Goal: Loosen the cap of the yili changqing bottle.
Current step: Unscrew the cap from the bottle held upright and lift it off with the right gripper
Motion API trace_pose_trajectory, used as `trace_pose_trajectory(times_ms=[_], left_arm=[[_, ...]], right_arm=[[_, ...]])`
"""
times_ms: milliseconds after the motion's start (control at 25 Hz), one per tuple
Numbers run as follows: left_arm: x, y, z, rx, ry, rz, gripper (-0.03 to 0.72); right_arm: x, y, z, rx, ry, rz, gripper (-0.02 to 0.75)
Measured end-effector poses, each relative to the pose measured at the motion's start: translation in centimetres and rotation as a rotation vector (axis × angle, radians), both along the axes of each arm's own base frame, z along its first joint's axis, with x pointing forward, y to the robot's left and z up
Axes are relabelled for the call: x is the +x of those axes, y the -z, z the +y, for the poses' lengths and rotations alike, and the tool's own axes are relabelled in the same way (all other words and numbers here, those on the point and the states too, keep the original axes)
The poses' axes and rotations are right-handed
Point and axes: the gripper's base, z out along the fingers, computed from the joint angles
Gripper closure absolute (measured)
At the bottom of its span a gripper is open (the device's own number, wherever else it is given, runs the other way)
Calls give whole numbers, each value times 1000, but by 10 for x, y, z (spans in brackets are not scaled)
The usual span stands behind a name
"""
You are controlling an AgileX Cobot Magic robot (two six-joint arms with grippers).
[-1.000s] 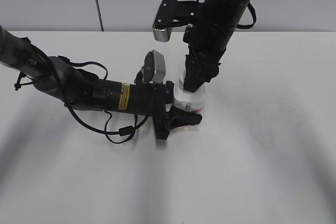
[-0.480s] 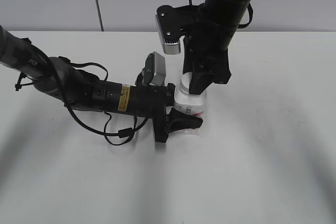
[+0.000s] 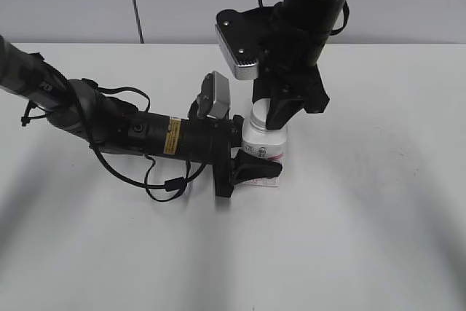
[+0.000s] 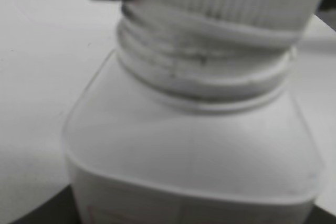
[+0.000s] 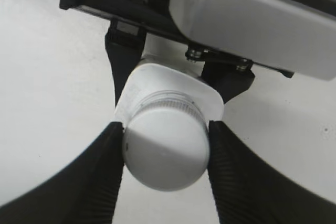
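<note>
A: While the white table (image 3: 378,202) lies plain beneath a pale grey panelled wall (image 3: 73,1), where does the yili changqing bottle (image 3: 263,147) stand?

B: Upright near the table's middle, between the two arms. Body: white, squarish, rounded shoulders, wide threaded neck; a pink-red label shows low on its front. The cap (image 5: 165,148) is white, round, ribbed on its side, and sits on the neck.

A: State of the left gripper (image 3: 251,165)?

B: It reaches in level from the left, its black jaws closed against the bottle's lower body. The left wrist view is blurred and shows the fingers only at its lower corners, so that contact is read from the exterior and right wrist views.

A: And the right gripper (image 5: 165,145)?

B: It comes down from above. Its fingers (image 5: 107,166) press the cap on opposite sides, clamped on it.

A: Change from one second ago?

B: The right wrist has turned about its vertical axis: the silver camera housing (image 3: 237,49) that faced downward at the left now sits angled, and the finger block has swung rightward. Bottle and left arm are unmoved.
</note>
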Motion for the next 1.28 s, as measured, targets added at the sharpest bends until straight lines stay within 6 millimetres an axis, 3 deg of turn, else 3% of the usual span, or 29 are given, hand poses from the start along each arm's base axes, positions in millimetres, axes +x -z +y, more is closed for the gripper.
trace_pose_trajectory(times_ms=[720, 1280], left_arm=[[-2, 0, 0, -3, 14, 14, 298], [-2, -2, 0, -26, 19, 23, 300]], right_arm=[[1, -4, -1, -19, -219, -59, 350], [3, -10, -1, -30, -273, -84, 351]])
